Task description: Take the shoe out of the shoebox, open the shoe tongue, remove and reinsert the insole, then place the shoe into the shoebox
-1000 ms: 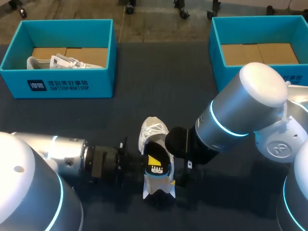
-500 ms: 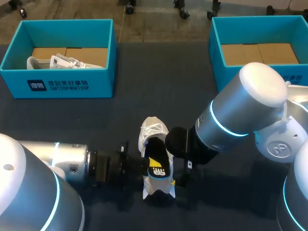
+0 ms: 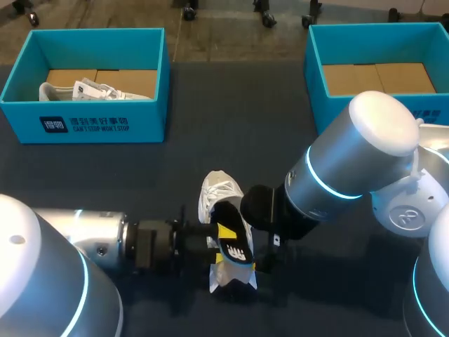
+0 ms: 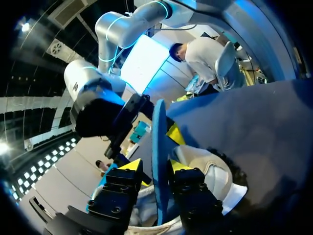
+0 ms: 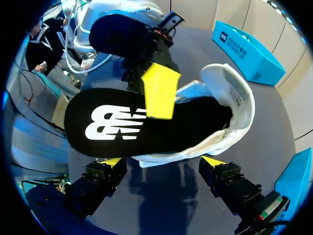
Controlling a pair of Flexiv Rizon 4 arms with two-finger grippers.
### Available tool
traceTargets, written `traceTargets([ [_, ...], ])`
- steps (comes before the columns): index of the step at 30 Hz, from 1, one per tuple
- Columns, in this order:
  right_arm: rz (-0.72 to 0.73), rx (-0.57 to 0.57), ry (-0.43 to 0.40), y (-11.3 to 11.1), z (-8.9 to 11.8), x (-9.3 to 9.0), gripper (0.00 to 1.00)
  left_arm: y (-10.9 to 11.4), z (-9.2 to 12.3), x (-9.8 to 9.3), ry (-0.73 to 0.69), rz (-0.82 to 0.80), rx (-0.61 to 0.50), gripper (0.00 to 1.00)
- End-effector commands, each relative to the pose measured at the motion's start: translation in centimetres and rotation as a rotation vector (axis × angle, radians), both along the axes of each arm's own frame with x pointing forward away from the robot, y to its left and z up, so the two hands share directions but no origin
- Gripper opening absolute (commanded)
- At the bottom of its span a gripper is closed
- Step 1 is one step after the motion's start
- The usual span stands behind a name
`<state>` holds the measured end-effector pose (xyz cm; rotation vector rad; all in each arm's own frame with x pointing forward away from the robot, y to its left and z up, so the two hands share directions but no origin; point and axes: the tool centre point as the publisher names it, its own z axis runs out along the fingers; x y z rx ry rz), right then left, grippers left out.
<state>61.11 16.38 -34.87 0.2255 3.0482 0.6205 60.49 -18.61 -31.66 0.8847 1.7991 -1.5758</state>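
Dark table carrying two boxes and one shoe

In the head view you have a dark blue table [image 3: 238, 126]. At about 10 o'clock from its middle stands a teal shoebox [image 3: 98, 123], open on top. At about 2 o'clock stands a second teal shoebox [image 3: 333, 112], also open. Both are near the far edge and well apart. At about 6 o'clock, on the near side, the white shoe [image 3: 223, 188] rests on the surface, its toe toward 12 o'clock.

Left fingers [image 4: 117, 191] clamped, right fingers [image 5: 103, 178] apart

Head looks down; close wrist views share the shoe [image 3: 219, 193]
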Motion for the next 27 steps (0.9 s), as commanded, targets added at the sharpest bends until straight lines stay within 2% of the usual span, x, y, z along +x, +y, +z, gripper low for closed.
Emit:
traceTargets([
  [1,-0.001,0.001,-0.002,0.1,-0.2,-0.1,1.00,0.4,0.7,-0.7,-0.013,0.001,0.001,0.19],
  [4,-0.001,0.001,-0.002,0.1,-0.2,-0.1,1.00,0.1,0.6,-0.5,-0.041,0.005,0.021,0.00],
  [10,-0.001,0.001,-0.002,0.1,-0.2,-0.1,1.00,0.1,-0.5,-0.3,-0.085,0.007,0.041,0.00],
  [20,-0.001,0.001,-0.002,0.1,-0.2,-0.1,1.00,0.5,-2.8,1.8,-0.108,0.053,0.085,0.00],
  [22,-0.001,0.001,-0.002,0.1,-0.2,-0.1,1.00,0.5,-2.7,1.9,-0.106,0.058,0.084,0.00],
  [27,-0.001,0.001,-0.002,0.1,-0.2,-0.1,1.00,0.5,-1.3,0.6,-0.101,0.046,0.063,0.00],
])
